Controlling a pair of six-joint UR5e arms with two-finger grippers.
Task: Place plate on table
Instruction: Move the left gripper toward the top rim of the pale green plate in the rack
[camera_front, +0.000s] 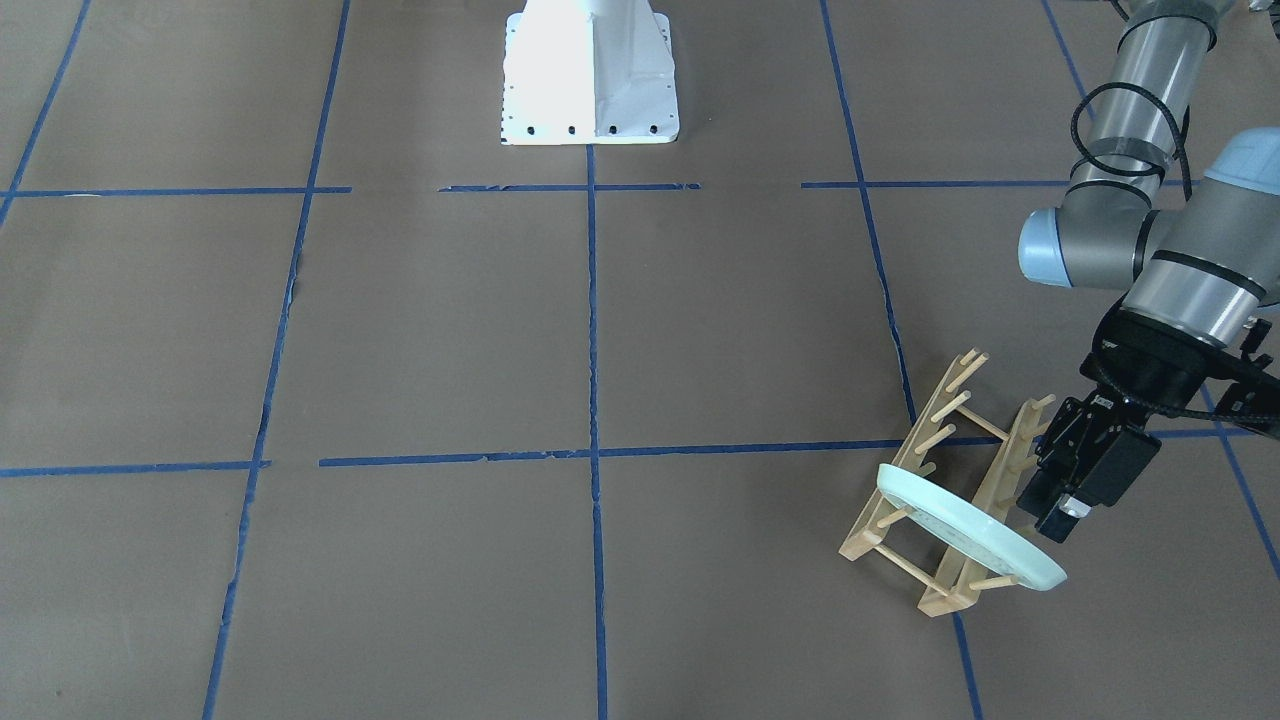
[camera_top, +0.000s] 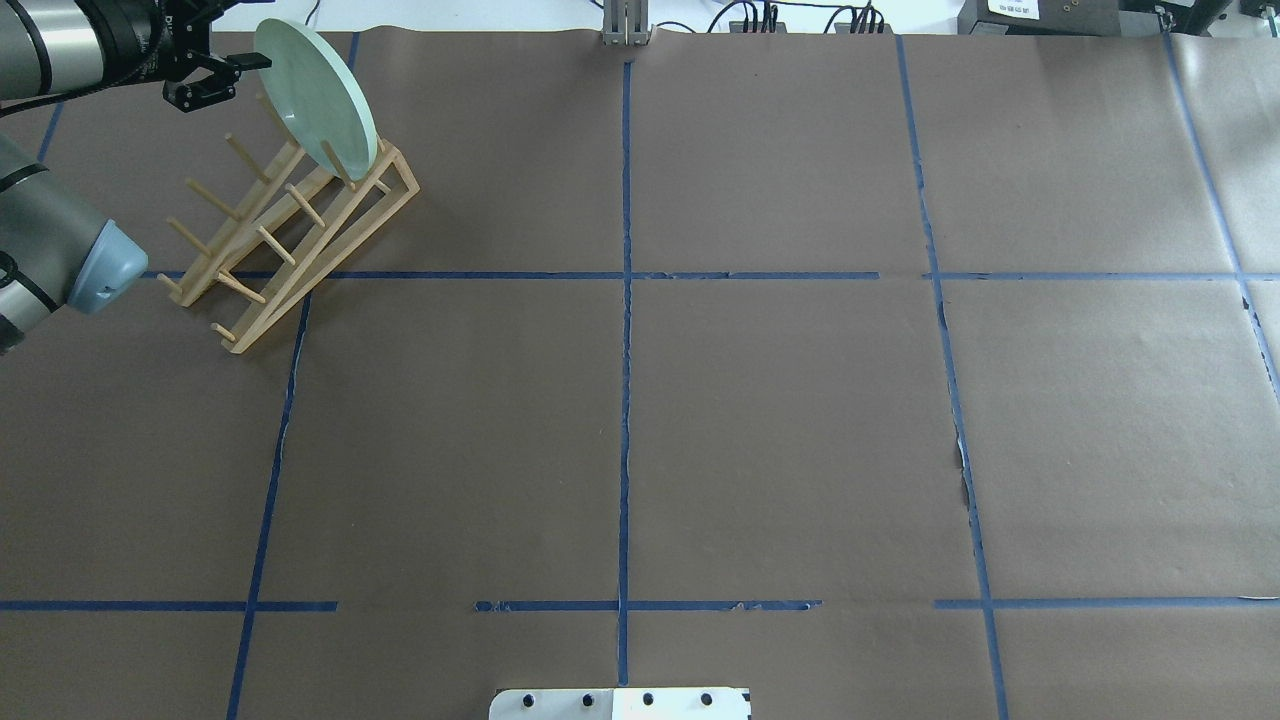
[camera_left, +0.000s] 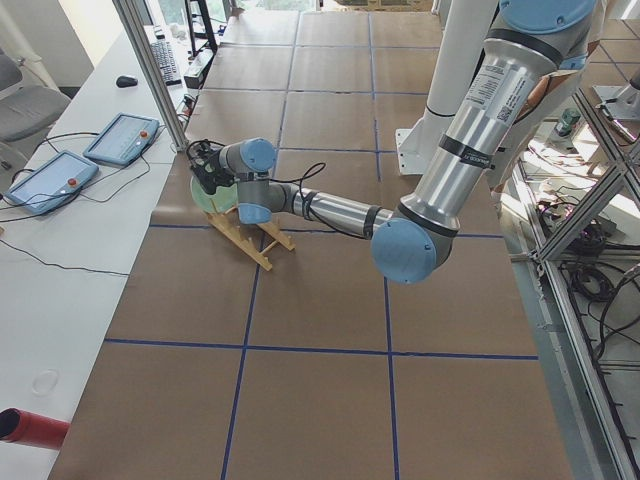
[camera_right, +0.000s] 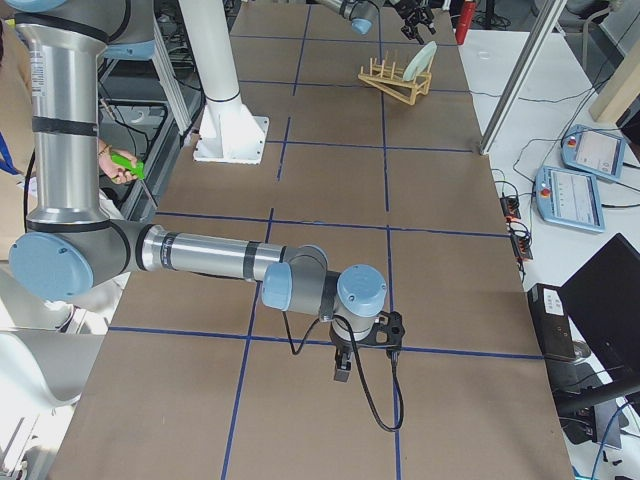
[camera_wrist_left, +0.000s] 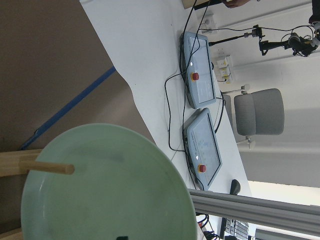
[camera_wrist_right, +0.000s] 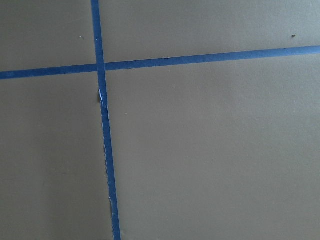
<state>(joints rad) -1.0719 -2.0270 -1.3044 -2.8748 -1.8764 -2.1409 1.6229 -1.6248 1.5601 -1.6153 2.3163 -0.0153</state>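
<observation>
The pale mint-green plate (camera_top: 315, 95) stands on edge in the far slot of the light wooden peg rack (camera_top: 275, 245), at the far left of the brown paper table (camera_top: 780, 420). In the front-facing view the plate (camera_front: 960, 530) leans across the rack (camera_front: 905, 460). My left gripper (camera_top: 225, 80) is open right beside the plate's upper rim; its black body (camera_front: 1050, 515) sits just past the rack. The lower left of the left wrist view is filled by the plate's face (camera_wrist_left: 110, 190), crossed by one peg. My right gripper (camera_right: 342, 372) hovers low over the table far from the rack; I cannot tell whether it is open.
The white robot base (camera_front: 590, 90) stands at the table's near middle edge. Beyond the rack, a white bench holds two teach pendants (camera_left: 120, 135) behind an aluminium post (camera_left: 150, 70). The right wrist view shows only brown paper and a blue tape crossing (camera_wrist_right: 100, 65).
</observation>
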